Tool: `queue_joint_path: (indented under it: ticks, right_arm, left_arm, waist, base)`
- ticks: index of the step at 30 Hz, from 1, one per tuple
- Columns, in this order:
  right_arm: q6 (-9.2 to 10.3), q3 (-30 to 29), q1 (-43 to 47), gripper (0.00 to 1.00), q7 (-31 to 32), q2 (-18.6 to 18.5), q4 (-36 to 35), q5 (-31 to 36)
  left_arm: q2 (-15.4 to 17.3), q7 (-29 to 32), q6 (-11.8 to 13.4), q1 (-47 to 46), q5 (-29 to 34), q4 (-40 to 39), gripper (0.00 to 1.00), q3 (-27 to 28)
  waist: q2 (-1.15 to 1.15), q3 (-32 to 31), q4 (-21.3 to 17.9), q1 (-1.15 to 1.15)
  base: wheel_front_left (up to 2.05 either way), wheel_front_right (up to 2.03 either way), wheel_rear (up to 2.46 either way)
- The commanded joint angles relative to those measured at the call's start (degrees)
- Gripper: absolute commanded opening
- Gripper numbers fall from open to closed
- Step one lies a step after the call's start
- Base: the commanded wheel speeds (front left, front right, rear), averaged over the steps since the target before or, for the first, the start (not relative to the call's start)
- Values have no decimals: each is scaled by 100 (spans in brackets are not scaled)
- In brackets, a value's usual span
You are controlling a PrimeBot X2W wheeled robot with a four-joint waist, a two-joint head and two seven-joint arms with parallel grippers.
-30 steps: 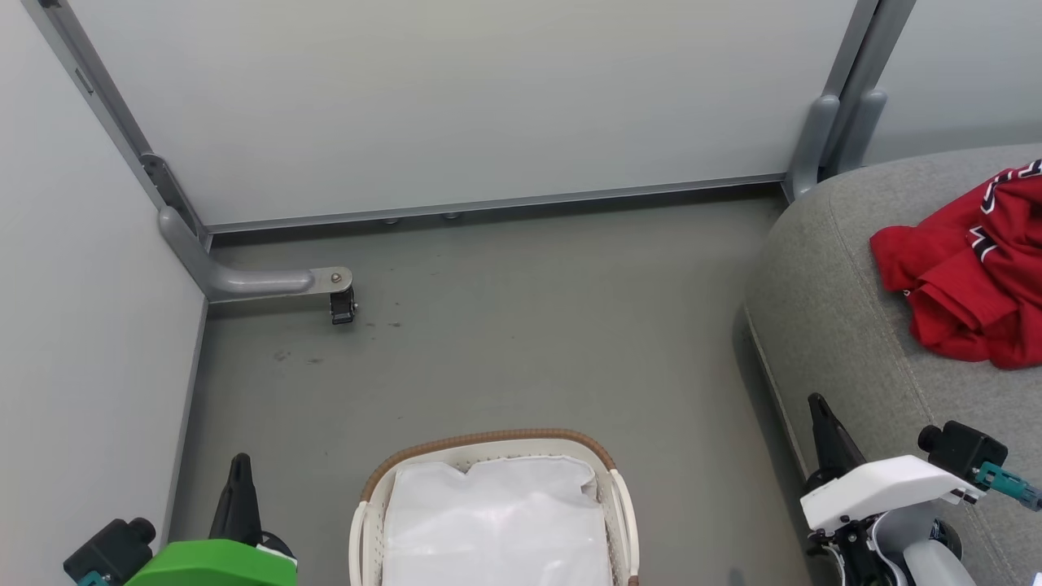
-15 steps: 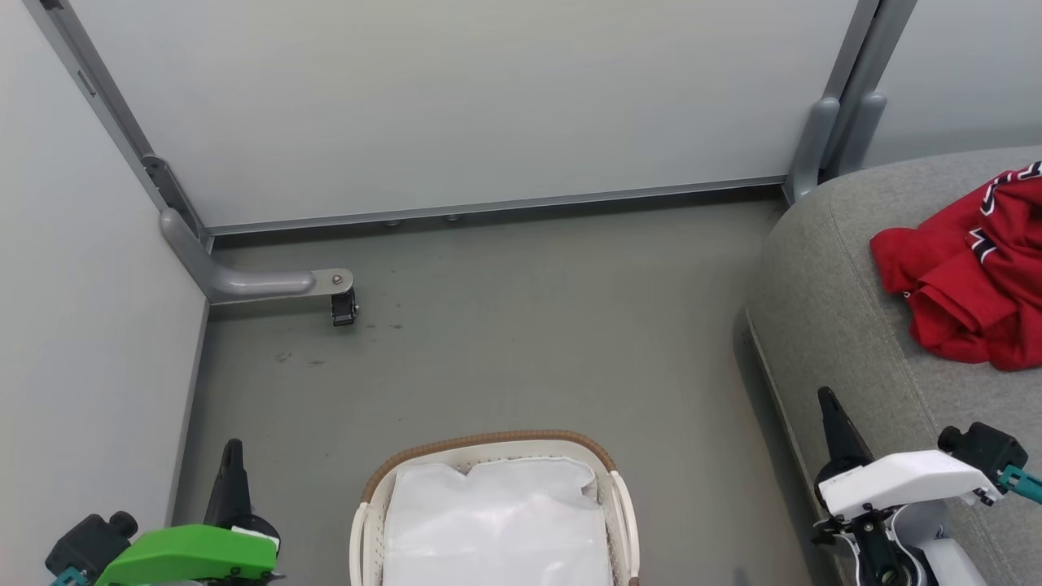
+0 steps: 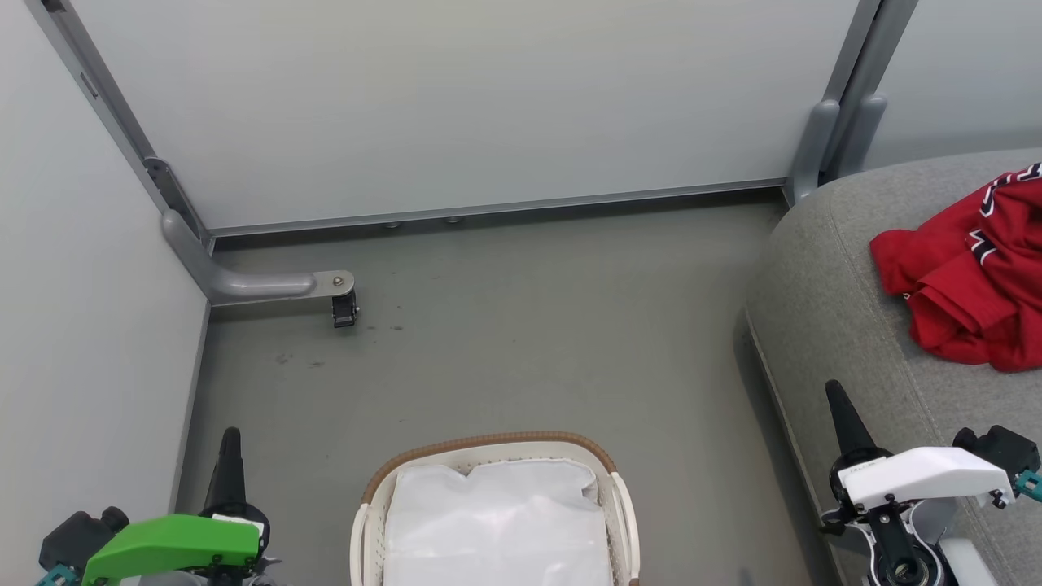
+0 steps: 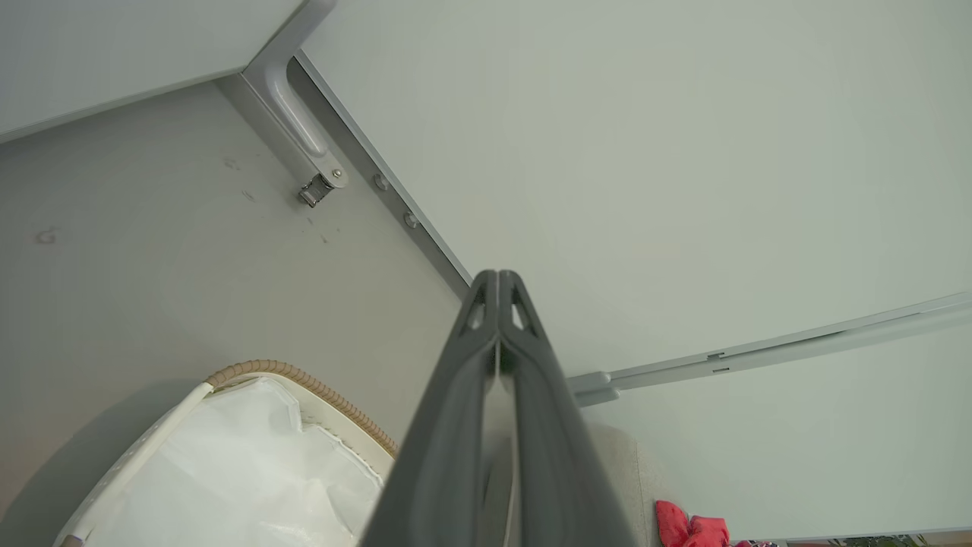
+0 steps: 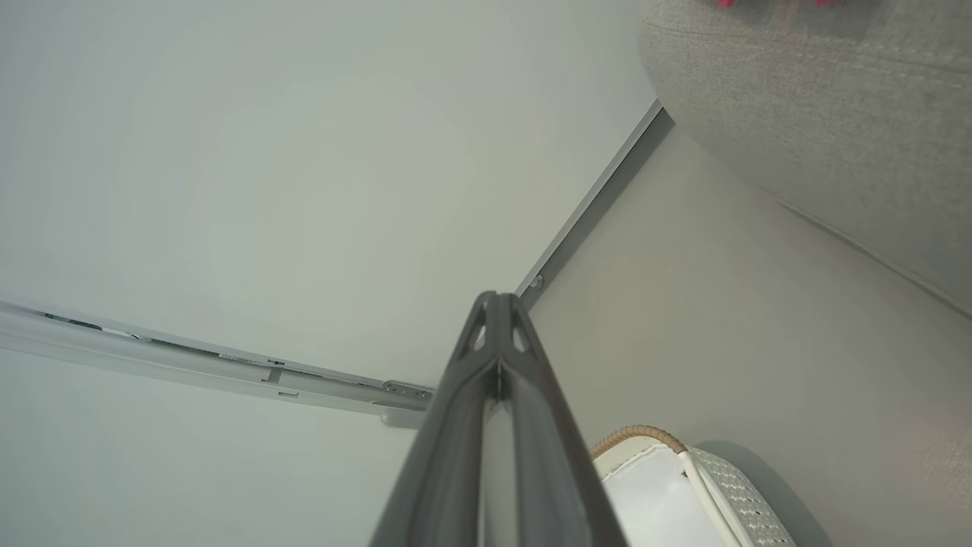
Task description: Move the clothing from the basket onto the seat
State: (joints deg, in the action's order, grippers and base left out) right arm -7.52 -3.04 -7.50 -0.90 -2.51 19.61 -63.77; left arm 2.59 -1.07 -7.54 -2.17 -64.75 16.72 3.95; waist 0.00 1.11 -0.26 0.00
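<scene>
The head view looks steeply down at the floor [image 3: 529, 325] beyond the basket [image 3: 488, 443]. Each wrist view sits low beside the basket, one either side, tilted toward the partition wall [image 3: 488, 106]; all three share the basket.

At the right edge of my head view the red clothing [image 3: 969, 285] is cut off, so I cannot tell whether it is one garment or two, nor read its lettering. The bottom edge cuts the laundry basket [image 3: 488, 439] and the sofa [image 3: 822, 325].
</scene>
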Motion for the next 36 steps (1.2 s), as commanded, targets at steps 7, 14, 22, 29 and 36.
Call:
queue_joint_path:
  ticks: [7, 14, 22, 29, 36]
  right_arm:
    - [3, -76, 49, 0, 135, -36, -153, -493]
    - [3, -121, 65, 0, 235, -38, -223, -870]
    - [4, -170, 77, 0, 341, -41, -295, -1273]
    - [4, -210, 94, 0, 425, -43, -355, -1606]
    - [4, -247, 107, 0, 508, -46, -409, -1909]
  left_arm:
    - [46, 133, 5, -201, -492, -108, 0, 70]
    - [47, 233, 6, -242, -854, -134, 0, 98]
    - [49, 345, 6, -286, -1237, -161, 0, 130]
    - [49, 432, 7, -318, -1558, -186, 0, 159]
    - [51, 514, 7, -359, -1850, -213, 0, 187]
  waist:
    - [0, -11, 3, 0]
    - [0, -22, 6, 0]
    - [0, -34, 10, 0]
    - [0, -45, 13, 0]
    - [0, -55, 15, 0]
  base:
    - [0, 0, 0]
    - [0, 0, 0]
    - [0, 0, 0]
    - [0, 0, 0]
    - [0, 0, 0]
